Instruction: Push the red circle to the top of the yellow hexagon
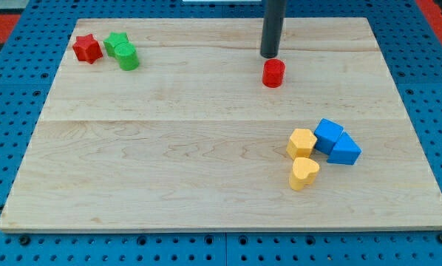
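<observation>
The red circle (273, 73) is a short red cylinder standing on the wooden board at the view's upper middle right. My tip (270, 56) is just above it in the view, very close to or touching its top-left edge. The yellow hexagon (301, 142) lies at the lower right, well below the red circle and a little to its right.
A yellow heart (304, 173) lies just below the hexagon. A blue cube (328, 136) touches the hexagon's right side, and a blue triangle touches the cube. A red star (87, 49), a green star (117, 43) and a green cylinder (128, 57) sit at the top left.
</observation>
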`<state>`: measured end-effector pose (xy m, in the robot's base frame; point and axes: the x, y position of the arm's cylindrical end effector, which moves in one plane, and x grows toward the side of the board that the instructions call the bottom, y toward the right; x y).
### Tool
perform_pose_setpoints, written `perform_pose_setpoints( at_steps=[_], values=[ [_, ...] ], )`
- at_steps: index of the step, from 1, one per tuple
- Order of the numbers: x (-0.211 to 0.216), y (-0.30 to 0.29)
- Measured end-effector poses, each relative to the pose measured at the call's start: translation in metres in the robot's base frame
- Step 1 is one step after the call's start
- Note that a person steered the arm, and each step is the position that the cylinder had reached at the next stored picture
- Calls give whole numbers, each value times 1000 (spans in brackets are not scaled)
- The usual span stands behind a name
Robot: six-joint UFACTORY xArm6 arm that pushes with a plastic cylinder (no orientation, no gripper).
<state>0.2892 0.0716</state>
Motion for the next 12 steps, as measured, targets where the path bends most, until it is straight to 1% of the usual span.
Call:
perform_pose_setpoints(
  at_steps=[2,6,7,8,9,10,11,12],
  values=[
    [0,-17],
    [4,-14],
    [21,17],
    [43,61],
    [46,88],
    [60,68],
    [86,64],
    [74,65]
  ],
)
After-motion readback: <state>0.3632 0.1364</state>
